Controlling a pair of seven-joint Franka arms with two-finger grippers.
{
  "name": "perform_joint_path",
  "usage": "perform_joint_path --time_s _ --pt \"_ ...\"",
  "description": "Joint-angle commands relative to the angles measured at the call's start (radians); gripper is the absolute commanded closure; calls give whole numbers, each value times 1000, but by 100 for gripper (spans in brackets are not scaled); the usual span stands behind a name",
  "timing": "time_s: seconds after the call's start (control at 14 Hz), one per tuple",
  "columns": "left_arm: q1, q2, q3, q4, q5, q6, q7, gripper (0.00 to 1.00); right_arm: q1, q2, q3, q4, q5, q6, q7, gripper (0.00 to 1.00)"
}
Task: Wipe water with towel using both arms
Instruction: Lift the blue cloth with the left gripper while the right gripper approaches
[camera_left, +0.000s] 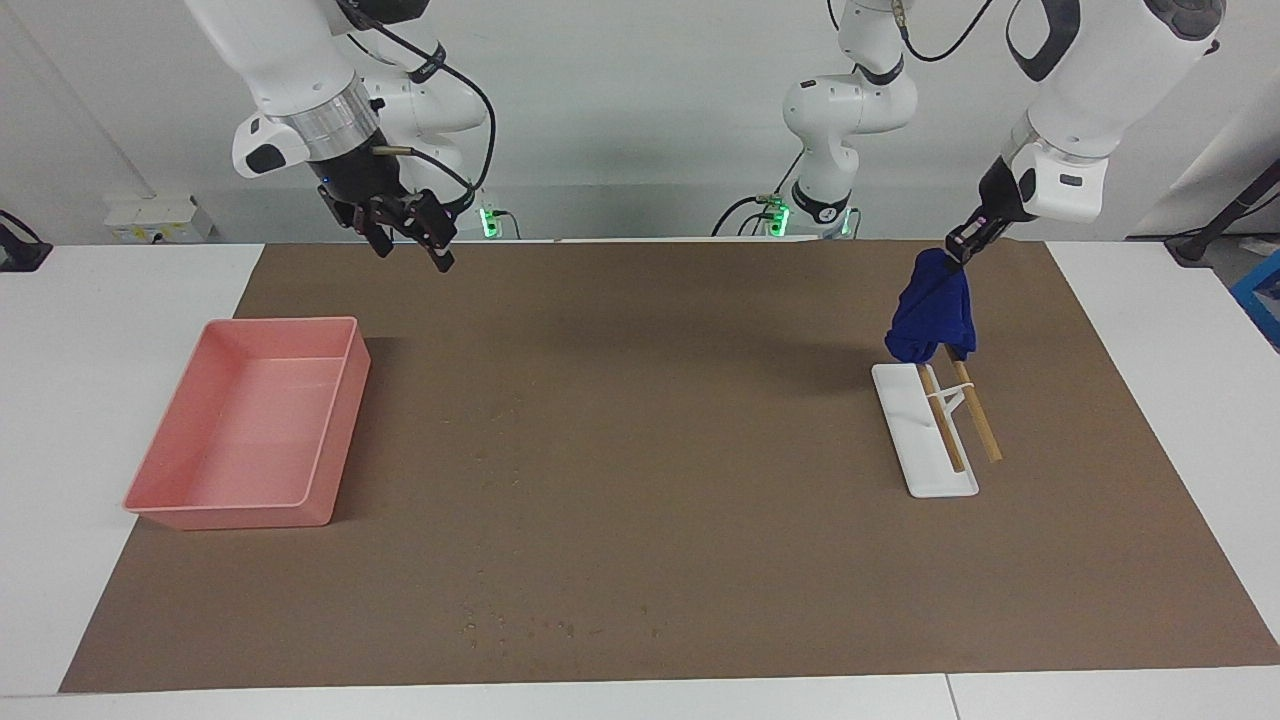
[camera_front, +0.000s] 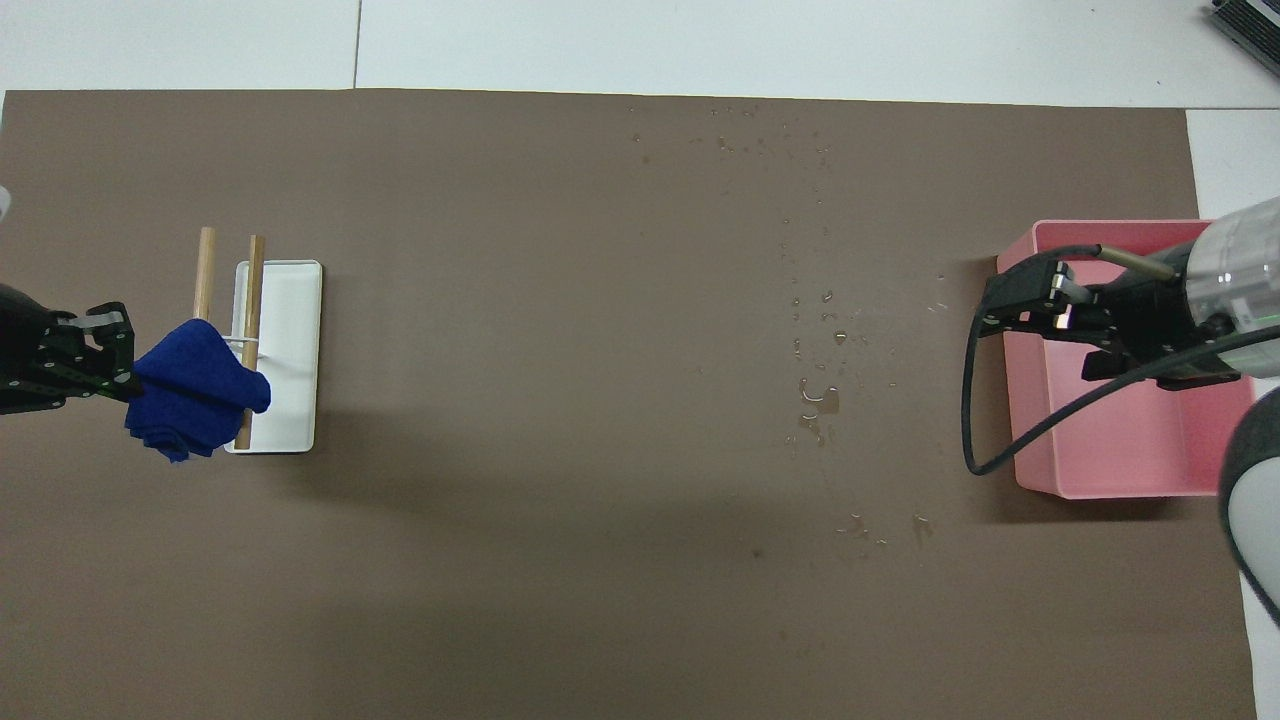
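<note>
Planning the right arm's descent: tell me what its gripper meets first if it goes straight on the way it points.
The open right gripper points down; it would likely meet the bare brown mat beside the pink bin, though depth is unclear.

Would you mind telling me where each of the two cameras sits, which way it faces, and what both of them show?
Facing view: high across the table, looking at the robots; both arms show only their lower links and grippers, the left gripper shut on the blue towel over the white rack, the right gripper open.
Overhead view: above the robots' end, looking steeply down; only the left gripper and the right gripper with its wrist show.
Shared: towel, rack, pink tray, water, brown mat.
</note>
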Motion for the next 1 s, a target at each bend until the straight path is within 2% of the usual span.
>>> perform_joint_path --time_s 0.0,0.36,0.5,0.71,0.93 --pt "-19 18 -13 62 -39 -34 -169 100 9 12 2 8 80 53 145 0" --pt "-47 18 -106 77 -39 8 -554 100 65 59 3 10 302 190 542 1" --pt "-96 18 -126 76 -28 60 -773 100 102 79 3 10 355 231 643 1" --pt "-160 20 -126 94 -28 73 -941 100 141 122 3 18 464 297 782 1" --pt "-168 47 -131 148 -30 117 -1143 100 147 155 3 18 513 311 857 1"
